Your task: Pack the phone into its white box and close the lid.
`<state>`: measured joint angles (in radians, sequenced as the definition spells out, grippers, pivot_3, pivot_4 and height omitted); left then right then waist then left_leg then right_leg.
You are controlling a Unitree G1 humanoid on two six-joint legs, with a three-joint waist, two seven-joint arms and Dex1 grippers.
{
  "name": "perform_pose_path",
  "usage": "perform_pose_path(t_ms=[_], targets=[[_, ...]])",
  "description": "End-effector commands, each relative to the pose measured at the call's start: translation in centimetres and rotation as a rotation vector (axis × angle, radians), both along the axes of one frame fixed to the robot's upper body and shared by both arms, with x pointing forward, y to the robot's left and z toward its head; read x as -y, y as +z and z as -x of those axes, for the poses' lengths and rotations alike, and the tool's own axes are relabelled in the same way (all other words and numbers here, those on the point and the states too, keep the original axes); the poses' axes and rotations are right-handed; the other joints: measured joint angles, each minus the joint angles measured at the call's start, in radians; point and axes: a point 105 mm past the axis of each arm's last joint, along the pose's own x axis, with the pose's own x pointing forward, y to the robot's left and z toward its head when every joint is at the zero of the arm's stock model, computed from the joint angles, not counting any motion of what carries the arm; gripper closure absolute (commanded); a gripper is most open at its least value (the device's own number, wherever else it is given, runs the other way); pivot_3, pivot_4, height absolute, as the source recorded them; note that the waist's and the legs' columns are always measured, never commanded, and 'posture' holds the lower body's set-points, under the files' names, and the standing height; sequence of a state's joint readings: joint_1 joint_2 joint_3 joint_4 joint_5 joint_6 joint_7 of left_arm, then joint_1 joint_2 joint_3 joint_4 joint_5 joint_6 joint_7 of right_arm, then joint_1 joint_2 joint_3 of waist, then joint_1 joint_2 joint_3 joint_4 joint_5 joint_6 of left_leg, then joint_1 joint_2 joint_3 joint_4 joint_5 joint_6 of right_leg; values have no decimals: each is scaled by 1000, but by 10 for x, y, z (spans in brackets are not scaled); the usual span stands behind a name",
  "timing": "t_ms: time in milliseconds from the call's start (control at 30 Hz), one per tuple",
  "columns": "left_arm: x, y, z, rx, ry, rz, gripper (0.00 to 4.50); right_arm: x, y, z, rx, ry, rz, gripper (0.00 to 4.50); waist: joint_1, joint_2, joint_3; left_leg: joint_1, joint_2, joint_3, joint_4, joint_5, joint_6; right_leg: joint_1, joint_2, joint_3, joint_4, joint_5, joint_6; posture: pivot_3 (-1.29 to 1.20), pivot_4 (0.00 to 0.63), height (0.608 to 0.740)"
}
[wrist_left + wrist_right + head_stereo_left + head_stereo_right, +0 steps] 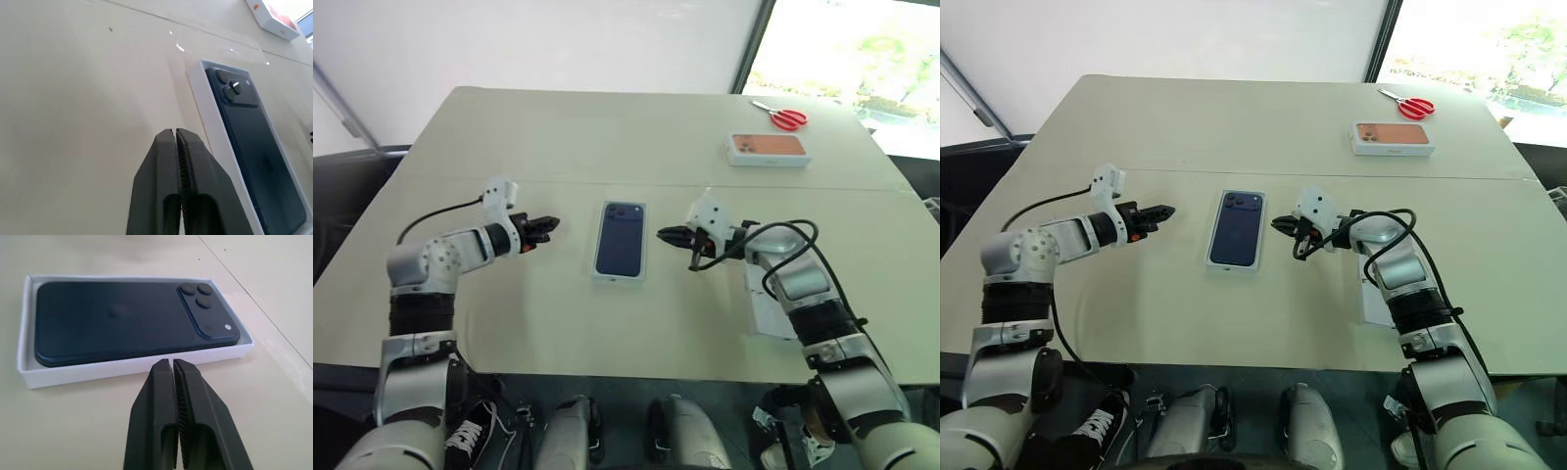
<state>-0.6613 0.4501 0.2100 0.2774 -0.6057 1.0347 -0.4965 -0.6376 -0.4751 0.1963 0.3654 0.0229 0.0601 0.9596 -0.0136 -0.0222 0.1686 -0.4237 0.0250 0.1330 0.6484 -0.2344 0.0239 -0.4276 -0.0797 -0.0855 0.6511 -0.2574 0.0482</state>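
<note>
Navy phone (620, 238) already lies in the white box (117, 370) at frame centre, so we, left gripper (545, 227) and right gripper (671, 235) both clenched empty, must still close the lid.

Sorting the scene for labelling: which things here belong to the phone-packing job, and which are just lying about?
Belongs to the job:
phone, lying in the white box
left tool and right tool, both shut, either side of the box

Lying about:
orange-pictured box
red scissors
</note>
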Motion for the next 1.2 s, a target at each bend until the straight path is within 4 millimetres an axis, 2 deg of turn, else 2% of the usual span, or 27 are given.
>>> perform_pose_path(t_ms=[33, 200, 333, 467, 533, 767, 1000, 1200], targets=[[21, -1, 0, 22, -64, -8, 4433, 2, -2, -8, 64, -28, 79, 4500, 0, 0, 0, 0, 0, 0, 0, 0, 0, 0, 0, 0, 0, 0, 0, 0, 150, 740], [54, -20, 0, -23, -150, -62, 4433, -10, -5, -5, 42, -1, 49, 4500, -2, 0, 0, 0, 0, 0, 0, 0, 0, 0, 1, 0, 0, 0, 0, 0, 150, 740], [69, -32, 5, -44, -216, -108, 4433, -16, -10, -2, 39, 10, 55, 4500, 1, 0, 0, 0, 0, 0, 1, 0, 0, 0, 1, 0, 1, 0, 0, 0, 150, 740], [88, -34, 12, -44, -293, -94, 4433, -15, -11, -1, 35, 6, 58, 4500, 3, 0, 0, 0, 0, 0, 2, 0, 1, 1, 1, 0, 1, 0, 0, 0, 150, 740], [104, -31, 17, -42, -346, -71, 4433, -4, -15, 0, 29, -15, 86, 4500, 8, 0, 0, 0, 0, 0, 2, 0, 1, 1, 1, 0, 1, 0, 1, 0, 150, 740], [140, -32, 26, -35, -437, -52, 4433, 22, -21, 7, -6, -54, 113, 4500, 29, 0, 0, 0, -1, 0, 4, -1, 3, 3, 0, -1, 0, 0, 1, 0, 150, 740], [171, -34, 23, -16, -493, -64, 4433, 47, -24, 19, -35, -87, 144, 4500, 36, 1, 0, 0, -2, -1, 6, -3, 5, 5, -1, -1, -1, 0, 1, 0, 150, 740], [195, -35, 23, -11, -530, -51, 4433, 73, -24, 20, -39, -150, 174, 4500, 56, 1, 0, -1, -2, -1, 9, -5, 9, 6, -1, -1, -2, 0, 1, 0, 150, 740]])
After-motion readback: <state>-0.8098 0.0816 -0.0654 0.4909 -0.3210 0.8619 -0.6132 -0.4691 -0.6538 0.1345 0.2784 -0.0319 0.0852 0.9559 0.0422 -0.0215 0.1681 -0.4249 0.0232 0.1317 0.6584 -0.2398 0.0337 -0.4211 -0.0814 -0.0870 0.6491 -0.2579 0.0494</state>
